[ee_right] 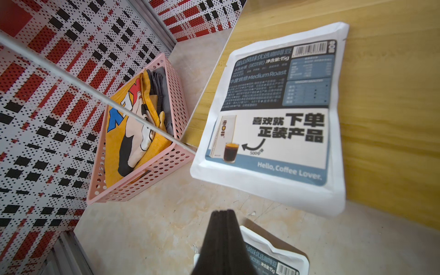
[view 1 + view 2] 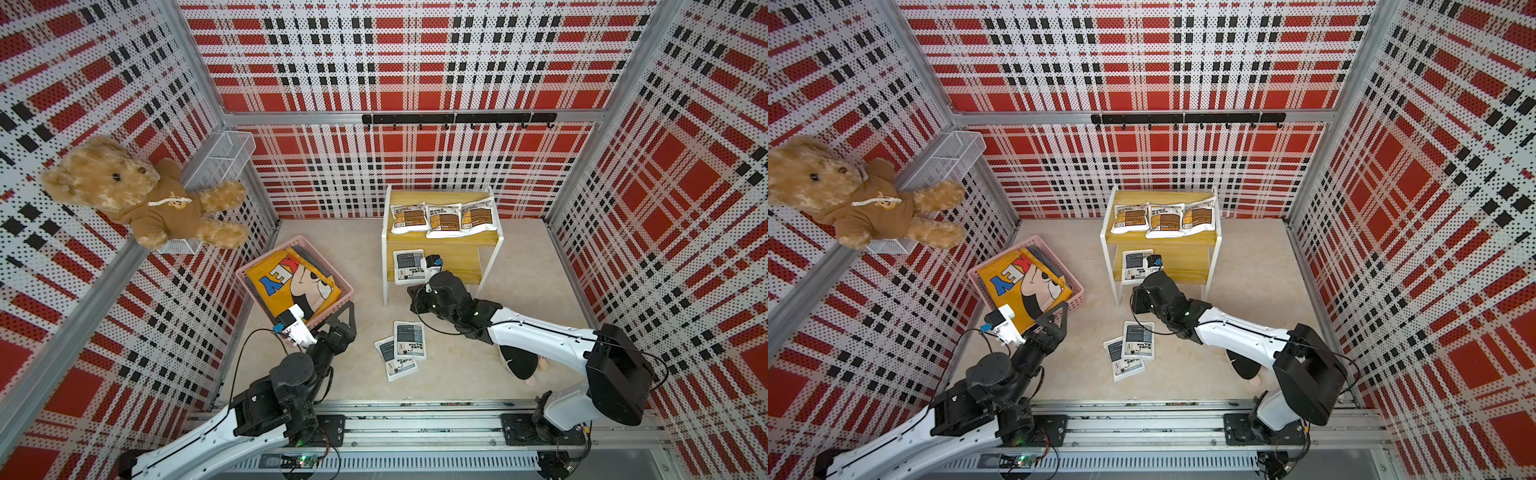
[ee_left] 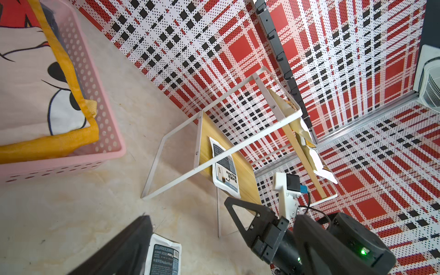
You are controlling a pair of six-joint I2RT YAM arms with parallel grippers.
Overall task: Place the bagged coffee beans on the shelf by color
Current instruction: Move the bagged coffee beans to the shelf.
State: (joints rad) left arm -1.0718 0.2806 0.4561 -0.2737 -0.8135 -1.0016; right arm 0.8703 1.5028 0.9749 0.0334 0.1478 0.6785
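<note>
The shelf [image 2: 440,195] stood against the back wall. On its top board, three brown-label coffee pouches [image 2: 444,221] lay in a row with their edges touching. From the left wrist they showed only edge-on.

One grey-label pouch [image 2: 408,266] lay flat at the left end of the lower board. In both top views the right arm's camera mount [image 2: 432,262] covered one side of it. From the right wrist, that grey-label pouch [image 1: 273,114] showed its near edge hanging past the front of the board.

The right gripper [image 1: 223,214] had its claw pressed together on nothing, the tip just short of that pouch and not touching it. From above I could hardly make out its fingers below the wrist.

Two more grey-label pouches [image 2: 409,340] lay overlapped on the floor in front of the shelf, the lower one half covered.

The left gripper [image 2: 345,318] hung by the near corner of the pink basket [image 2: 328,266], claw spread apart and empty. Its own camera caught both fingers, blurred and cut off by the frame. A folded yellow cartoon cloth [image 2: 291,282] filled the basket.

A black object with pale tips [image 2: 519,361] lay under the right arm, too hidden to name.
</note>
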